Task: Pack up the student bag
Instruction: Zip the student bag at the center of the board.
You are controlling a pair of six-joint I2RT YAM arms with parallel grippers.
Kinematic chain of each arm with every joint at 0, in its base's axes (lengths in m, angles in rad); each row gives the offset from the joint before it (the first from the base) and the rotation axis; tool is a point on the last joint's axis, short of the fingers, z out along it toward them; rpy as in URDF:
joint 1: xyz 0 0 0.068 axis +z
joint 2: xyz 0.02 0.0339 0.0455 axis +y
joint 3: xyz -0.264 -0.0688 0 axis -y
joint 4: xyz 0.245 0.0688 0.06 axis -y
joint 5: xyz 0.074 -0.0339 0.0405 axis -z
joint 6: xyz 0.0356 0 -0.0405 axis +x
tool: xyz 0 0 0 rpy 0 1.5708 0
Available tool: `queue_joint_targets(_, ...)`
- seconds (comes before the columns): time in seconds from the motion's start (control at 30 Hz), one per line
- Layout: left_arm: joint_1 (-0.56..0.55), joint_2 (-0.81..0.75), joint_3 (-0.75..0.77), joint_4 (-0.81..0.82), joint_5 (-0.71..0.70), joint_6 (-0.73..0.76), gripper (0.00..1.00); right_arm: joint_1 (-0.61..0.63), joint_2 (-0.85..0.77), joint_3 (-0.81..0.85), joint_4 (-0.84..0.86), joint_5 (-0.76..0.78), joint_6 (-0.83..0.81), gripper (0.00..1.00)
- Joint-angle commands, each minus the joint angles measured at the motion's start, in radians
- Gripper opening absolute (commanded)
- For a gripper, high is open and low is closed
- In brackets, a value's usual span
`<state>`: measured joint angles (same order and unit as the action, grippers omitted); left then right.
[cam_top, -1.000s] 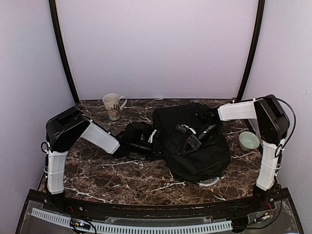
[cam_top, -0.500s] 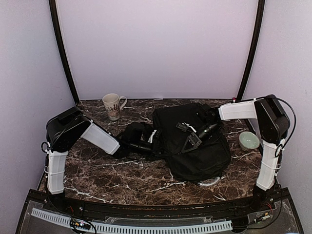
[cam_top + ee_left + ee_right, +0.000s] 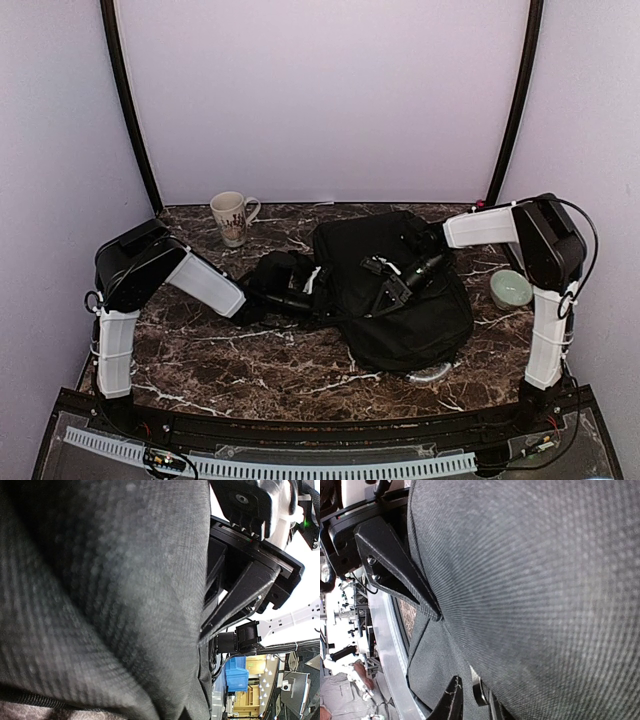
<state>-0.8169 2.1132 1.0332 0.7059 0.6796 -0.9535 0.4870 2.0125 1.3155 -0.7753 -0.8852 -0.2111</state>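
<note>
My left gripper (image 3: 312, 302) is open at the left edge of the large black fabric backpack (image 3: 425, 315); my right gripper (image 3: 446, 647) gapes over a fold, so I seat it deeper before pinching.

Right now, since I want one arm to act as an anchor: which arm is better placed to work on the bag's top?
Probably the right. The right gripper sits on top of the student bag, fingers apart. The left gripper is open around fabric at the bag's left edge, so it suits anchoring.
</note>
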Motion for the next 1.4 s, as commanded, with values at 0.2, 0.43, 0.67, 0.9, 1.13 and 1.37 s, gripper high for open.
queue_joint_targets(0.2,-0.016,-0.009,-0.026,-0.015,0.007,0.004,0.08,-0.005,-0.002,0.017,0.013,0.024,-0.012,0.01)
queue_joint_targets(0.43,0.007,-0.070,-0.089,-0.022,-0.040,0.033,0.00,-0.088,-0.060,-0.026,-0.059,0.143,-0.062,0.00)
queue_joint_targets(0.67,0.039,-0.106,-0.142,-0.034,-0.045,0.060,0.00,-0.246,-0.096,-0.047,-0.191,0.171,-0.144,0.00)
queue_joint_targets(0.9,0.058,-0.120,-0.162,-0.053,-0.056,0.084,0.00,-0.386,-0.132,-0.074,-0.228,0.228,-0.181,0.00)
queue_joint_targets(1.13,0.068,-0.121,-0.153,-0.079,-0.059,0.105,0.00,-0.449,-0.142,-0.073,-0.233,0.255,-0.187,0.00)
queue_joint_targets(1.37,0.073,-0.127,-0.144,-0.118,-0.068,0.128,0.00,-0.469,-0.164,-0.070,-0.213,0.287,-0.177,0.00)
